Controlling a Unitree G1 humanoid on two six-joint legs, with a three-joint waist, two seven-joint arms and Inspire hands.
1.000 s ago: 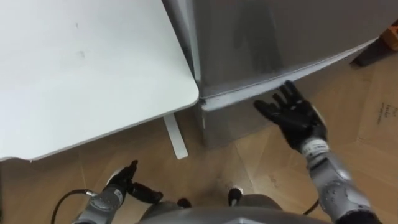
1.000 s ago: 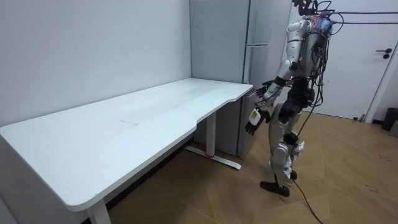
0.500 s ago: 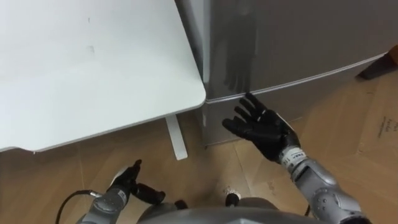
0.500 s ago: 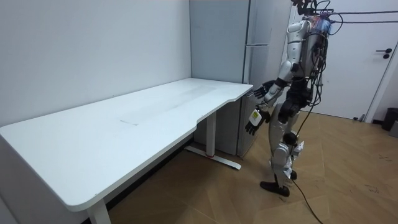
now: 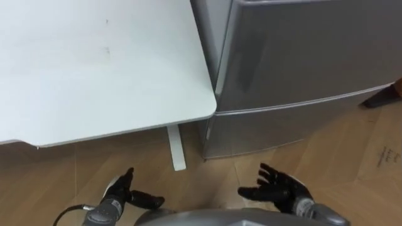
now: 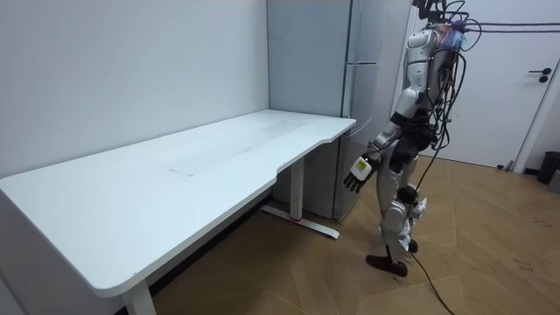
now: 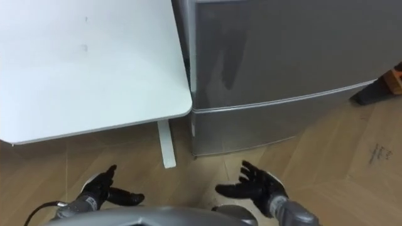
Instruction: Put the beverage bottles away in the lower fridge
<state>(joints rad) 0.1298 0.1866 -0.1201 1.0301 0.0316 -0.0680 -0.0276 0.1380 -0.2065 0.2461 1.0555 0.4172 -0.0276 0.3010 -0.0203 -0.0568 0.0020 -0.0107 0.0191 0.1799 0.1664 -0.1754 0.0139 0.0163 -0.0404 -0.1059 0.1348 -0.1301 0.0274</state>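
The right hand (image 5: 279,188) was held low before the robot's body, palm turned upward, with its fingers spread and loosely extended. Nothing was grasped in it. The left hand (image 5: 122,191) was seen at the lower left, above the wooden floor (image 5: 56,176), with its fingers straight and the thumb stuck out to the side. Nothing was carried in it either.

Beyond the right hand, well apart from it, the grey fridge (image 5: 301,56) was found. Its lower door (image 5: 276,125) was shut, flush under the upper door, with a thin pale seam running between the two. No contact was made between either hand and the fridge.

To the fridge's left the white table (image 5: 94,69) was placed, with its rounded corner just beside the fridge's edge. The table's white foot (image 5: 176,149) was laid on the floor below that corner. Some dark marks were seen on the floor at the far right.

In the room view the robot was shown standing upright on the floor, facing the fridge, near the end of the table.
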